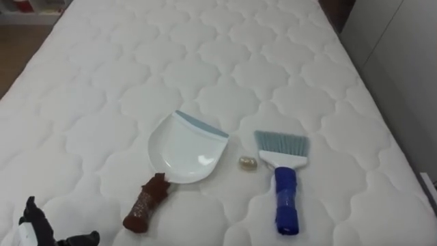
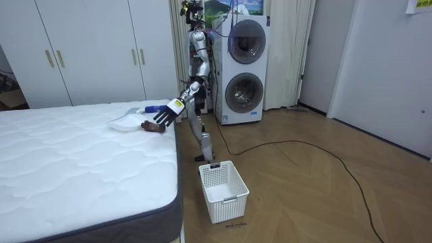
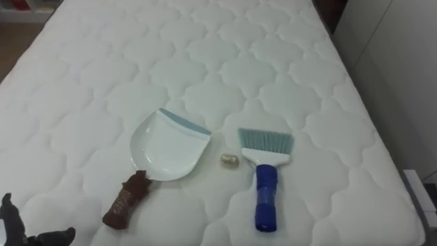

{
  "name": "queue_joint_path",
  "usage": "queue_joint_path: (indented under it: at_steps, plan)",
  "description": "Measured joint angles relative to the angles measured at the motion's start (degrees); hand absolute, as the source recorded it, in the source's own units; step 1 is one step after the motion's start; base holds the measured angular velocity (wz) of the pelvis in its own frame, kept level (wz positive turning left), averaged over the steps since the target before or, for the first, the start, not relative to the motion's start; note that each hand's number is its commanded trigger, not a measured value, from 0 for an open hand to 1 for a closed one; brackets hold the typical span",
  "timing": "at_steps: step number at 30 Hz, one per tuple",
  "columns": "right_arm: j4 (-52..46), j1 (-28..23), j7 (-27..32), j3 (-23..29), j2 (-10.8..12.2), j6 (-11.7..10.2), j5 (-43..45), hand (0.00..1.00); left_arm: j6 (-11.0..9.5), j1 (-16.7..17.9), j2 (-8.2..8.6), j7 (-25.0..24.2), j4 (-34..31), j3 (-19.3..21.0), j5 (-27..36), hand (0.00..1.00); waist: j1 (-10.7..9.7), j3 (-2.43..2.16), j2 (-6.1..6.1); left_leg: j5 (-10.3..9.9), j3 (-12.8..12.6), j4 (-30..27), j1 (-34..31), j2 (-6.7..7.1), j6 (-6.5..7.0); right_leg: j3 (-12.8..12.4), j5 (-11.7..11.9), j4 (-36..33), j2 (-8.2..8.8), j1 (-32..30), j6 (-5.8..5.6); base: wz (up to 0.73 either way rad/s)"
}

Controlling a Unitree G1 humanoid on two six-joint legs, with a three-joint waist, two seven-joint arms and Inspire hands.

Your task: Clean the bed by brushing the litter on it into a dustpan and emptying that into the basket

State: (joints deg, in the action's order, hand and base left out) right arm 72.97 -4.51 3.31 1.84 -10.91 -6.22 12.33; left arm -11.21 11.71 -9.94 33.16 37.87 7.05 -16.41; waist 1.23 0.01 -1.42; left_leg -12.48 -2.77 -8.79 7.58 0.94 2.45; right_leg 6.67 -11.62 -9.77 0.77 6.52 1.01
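A white dustpan [image 1: 184, 147] with a brown wrapped handle [image 1: 145, 205] lies on the white quilted mattress [image 1: 205, 55], its mouth facing away and to the right. Right of it lies a hand brush [image 1: 285, 184] with a blue handle and pale blue bristles pointing away. Between the two sits a small crumpled scrap [image 1: 247, 163]. My left hand [image 1: 34, 222] comes in at the lower left, fingers straight and spread, holding nothing, a short way left of the dustpan's handle. In the room view that hand [image 2: 164, 116] hovers over the bed's edge by the dustpan [image 2: 127, 123].
I stand at the side of the bed [image 2: 81, 169], near its far corner in the room view. A white laundry basket [image 2: 223, 190] stands on the wooden floor beside me. Stacked washing machines [image 2: 244, 71] and white wardrobes [image 2: 88, 47] line the wall. The mattress's right edge [image 1: 382, 130] runs along a narrow gap.
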Motion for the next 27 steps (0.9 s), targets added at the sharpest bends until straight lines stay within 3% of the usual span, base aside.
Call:
queue_joint_path:
  at_steps: [10, 17, 21, 27]
  plan:
    - [0.0, 0.1, -1.6, -3.0, -0.1, -0.3, -2.0, 0.00, -2.7, -2.8, -0.21, -0.1, -3.4, -2.7, 0.0, 0.00, 0.1, 0.16, -0.40, 0.0, -0.3, -0.1, -1.6, -0.06, 0.00, -0.4, 0.2, 0.0, -0.15, -1.7, 0.02, -0.02]
    - [-0.2, 0.2, -1.7, -3.2, -0.1, -0.7, -2.0, 0.00, -2.7, -3.7, -0.24, -1.9, -3.4, -4.0, 0.0, 0.00, -1.1, 0.16, -0.39, 0.0, -0.4, -0.1, -2.2, -0.10, 0.00, -0.4, 0.2, 0.0, -0.15, -2.3, 0.01, 0.00]
    - [-0.1, 1.0, -2.2, -5.0, -0.1, -0.2, -2.0, 0.00, -2.7, -6.2, -0.20, -2.4, -3.4, -4.6, -0.2, 0.00, -1.1, 0.23, -0.50, 0.0, -0.4, -0.5, -3.0, -0.12, -0.01, -0.4, 0.3, -0.1, -0.22, -2.7, 0.07, 0.00]
    - [-0.1, 4.1, -2.6, -9.6, -0.2, 1.1, -2.0, 0.00, -2.4, -10.0, -0.14, -2.4, 0.1, -9.9, 0.7, 0.00, -1.2, 0.61, -0.16, 0.0, -0.4, -2.3, -6.5, -0.27, -0.01, -0.5, 1.3, 0.0, -0.25, -5.3, 0.15, 0.00]
